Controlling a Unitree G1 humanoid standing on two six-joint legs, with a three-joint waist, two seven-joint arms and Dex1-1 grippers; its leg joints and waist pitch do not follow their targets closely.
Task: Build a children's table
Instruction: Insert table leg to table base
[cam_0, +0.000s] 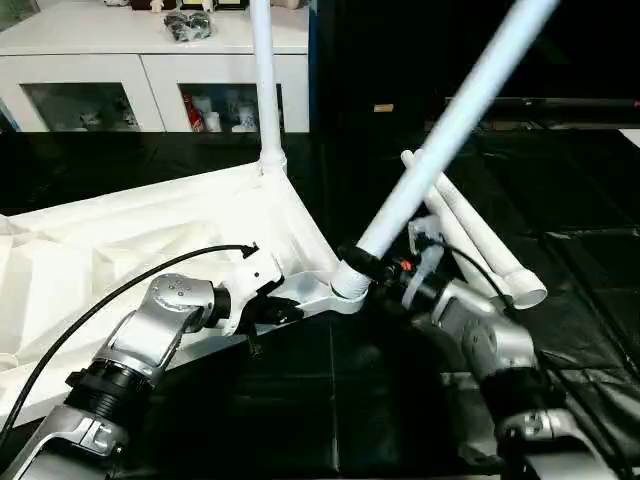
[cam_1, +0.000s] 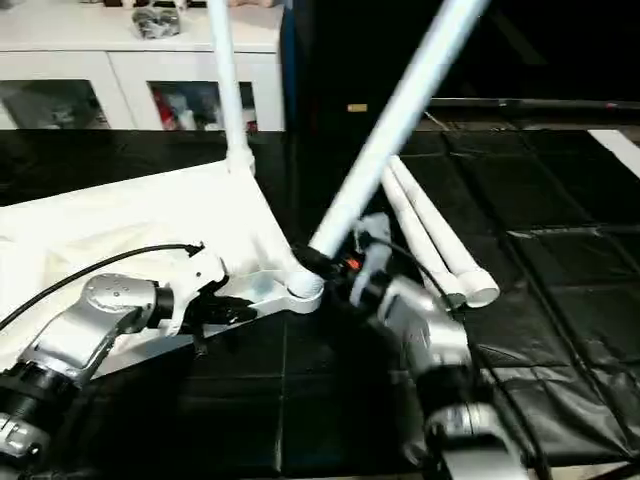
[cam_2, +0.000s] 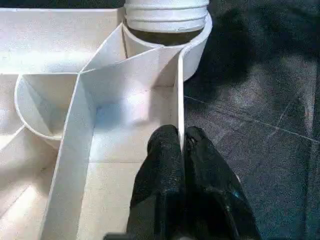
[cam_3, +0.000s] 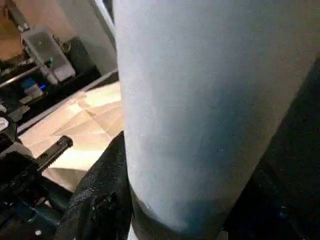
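Upturned table top (cam_0: 150, 235) lying at nine o'clock on black floor. One leg (cam_0: 265, 85) seated upright at far corner. Second leg (cam_0: 450, 125) tilted into near corner socket (cam_0: 345, 290), grasped by right end effector (cam_0: 375, 268). Left end effector (cam_2: 181, 150) clenched on rim. Two legs (cam_0: 480, 245) left, lying at three o'clock.

White parts are seen against a black surface.
A white ribbed top (cam_0: 150, 235), white legs (cam_0: 455, 120) and a white cabinet (cam_0: 150, 70) at upper left are shown; black pincer fingers (cam_2: 165, 185) and silver forearms (cam_0: 150, 340) are seen.
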